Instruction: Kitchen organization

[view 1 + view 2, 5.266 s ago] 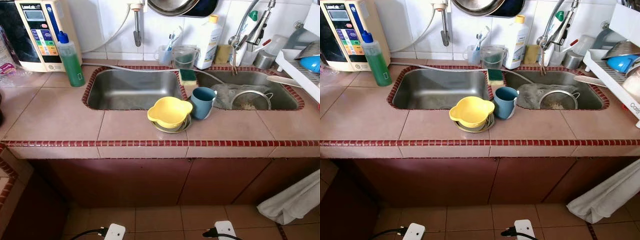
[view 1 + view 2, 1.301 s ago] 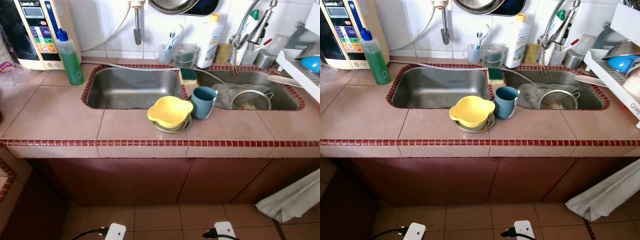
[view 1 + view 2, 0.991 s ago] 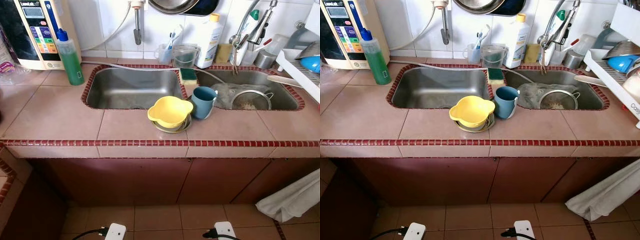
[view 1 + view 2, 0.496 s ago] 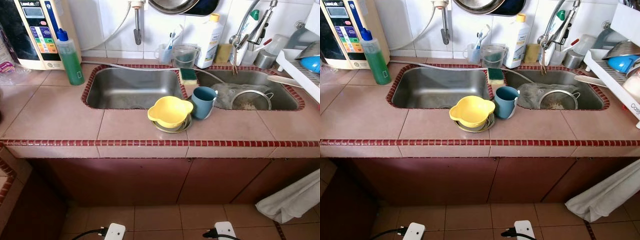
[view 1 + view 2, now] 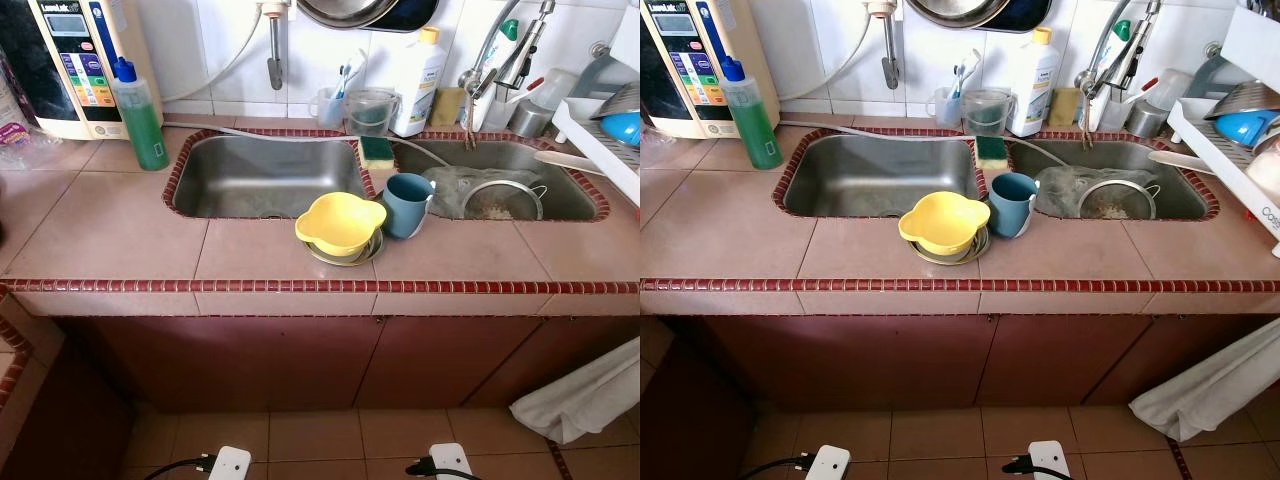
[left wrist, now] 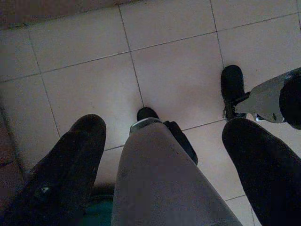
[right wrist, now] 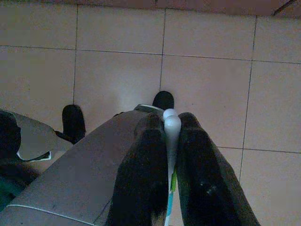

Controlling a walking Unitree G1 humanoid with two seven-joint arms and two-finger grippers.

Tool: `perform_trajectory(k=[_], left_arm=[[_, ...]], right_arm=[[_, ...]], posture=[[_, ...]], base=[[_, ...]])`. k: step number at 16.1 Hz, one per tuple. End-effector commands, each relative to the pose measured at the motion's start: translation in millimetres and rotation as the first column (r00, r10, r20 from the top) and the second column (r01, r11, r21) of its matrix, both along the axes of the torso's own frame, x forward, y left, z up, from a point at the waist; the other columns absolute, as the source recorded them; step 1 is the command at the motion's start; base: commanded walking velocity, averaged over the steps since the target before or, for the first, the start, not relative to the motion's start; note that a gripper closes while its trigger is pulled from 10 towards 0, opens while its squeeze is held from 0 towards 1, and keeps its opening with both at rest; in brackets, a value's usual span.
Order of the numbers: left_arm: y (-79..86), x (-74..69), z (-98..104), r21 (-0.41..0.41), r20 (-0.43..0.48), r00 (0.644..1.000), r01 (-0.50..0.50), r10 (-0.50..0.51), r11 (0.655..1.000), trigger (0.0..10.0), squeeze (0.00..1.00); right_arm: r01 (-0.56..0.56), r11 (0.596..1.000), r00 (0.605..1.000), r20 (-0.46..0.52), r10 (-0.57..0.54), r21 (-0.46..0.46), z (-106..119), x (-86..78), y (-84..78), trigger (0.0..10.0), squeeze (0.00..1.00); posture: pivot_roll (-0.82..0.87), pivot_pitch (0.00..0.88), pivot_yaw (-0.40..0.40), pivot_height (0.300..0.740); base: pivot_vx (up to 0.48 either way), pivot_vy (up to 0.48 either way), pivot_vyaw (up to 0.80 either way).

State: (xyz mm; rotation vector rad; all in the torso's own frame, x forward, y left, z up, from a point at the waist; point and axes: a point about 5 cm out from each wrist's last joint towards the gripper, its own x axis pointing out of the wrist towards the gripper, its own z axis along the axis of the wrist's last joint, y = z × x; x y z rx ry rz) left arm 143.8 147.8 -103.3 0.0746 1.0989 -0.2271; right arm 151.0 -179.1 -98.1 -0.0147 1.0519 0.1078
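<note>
Two black fingers of the right gripper [image 7: 170,141] are pinching a thin white-handled item [image 7: 171,129] — it looks like a toothbrush, though its far end is hidden. Its long axis is running along the fingers, with the rounded white tip pointing out past them toward the floor tiles [image 7: 207,84]; a touch of green and blue is showing lower on the handle. The left gripper [image 6: 164,155] is hanging over the same floor with its fingers spread wide, holding nothing.

Up on the tiled counter [image 5: 110,230], a yellow bowl [image 5: 339,222] is sitting inside a metal dish [image 5: 345,254], just in front of the left sink basin [image 5: 265,178]. A blue mug [image 5: 405,204] is standing upright, touching or nearly touching the bowl on its right. In the right basin [image 5: 510,160], a clear plastic bag and a round metal strainer [image 5: 501,199] are lying side by side. A green sponge [image 5: 376,150] is resting on the divider between the basins. Behind the sinks, a small cup [image 5: 328,105] is holding toothbrushes — beside it a clear measuring jug [image 5: 369,112] and a white bottle [image 5: 417,72] are standing. A green soap bottle [image 5: 140,118] is standing at the counter's left.
</note>
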Motion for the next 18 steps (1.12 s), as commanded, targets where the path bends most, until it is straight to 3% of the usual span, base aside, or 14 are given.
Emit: perform_trajectory(k=[1,14,18], left_arm=[[0.2,-0.5,0,0.004,-0.008,1.000,0.000,0.000,1.000,10.0,0.00],[-0.8,1.4,0,0.005,0.001,1.000,0.010,-0.010,1.000,10.0,0.00],[-1.7,26.5,12,0.022,0.120,0.987,0.102,-0.104,0.995,10.0,0.00]], right_arm=[[0.010,1.000,1.000,-0.004,-0.010,-0.001,0,-0.7,-1.9,10.0,0.00],[0.006,1.000,1.000,-0.006,-0.006,-0.010,0,-1.1,-3.0,10.0,0.00],[-0.023,1.000,0.996,0.083,0.024,-0.011,9,18.2,-7.0,10.0,0.00]], posture=[[-0.05,0.000,-0.012,0.740],[-0.05,0.000,-0.015,0.740],[-0.05,0.000,-0.017,0.740]], base=[[0.000,0.000,0.00],[0.000,0.000,0.00],[0.000,0.000,0.00]])
